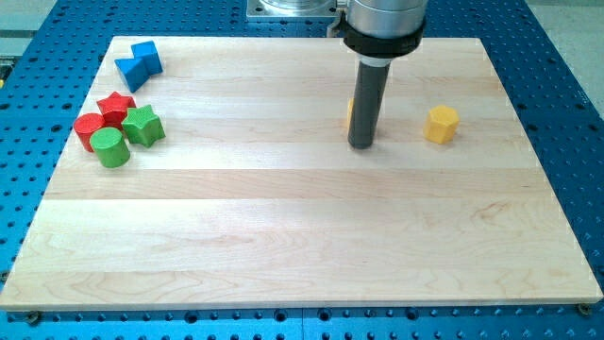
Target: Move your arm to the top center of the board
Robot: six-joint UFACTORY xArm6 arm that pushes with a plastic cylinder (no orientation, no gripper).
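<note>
Just behind my tip (362, 145): orange block (351, 113), mostly hidden.

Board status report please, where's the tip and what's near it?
My tip on the board, upper middle, right of centre. Small orange block partly hidden behind rod. Yellow block to the view's right, apart.

Pale wooden board (283, 236): light maple tone, faint lengthwise grain bands. Blue perforated metal table (566, 113): regular dot grid of holes. Dark grey rod, my tip (361, 145). Blue angular block (139, 65). Red star block (116, 107); red cylinder block (88, 127). Green star block (143, 125); green cylinder block (111, 148). Yellow hexagonal block (441, 124). Orange-yellow sliver of a block (350, 113) beside rod, shape unclear.
</note>
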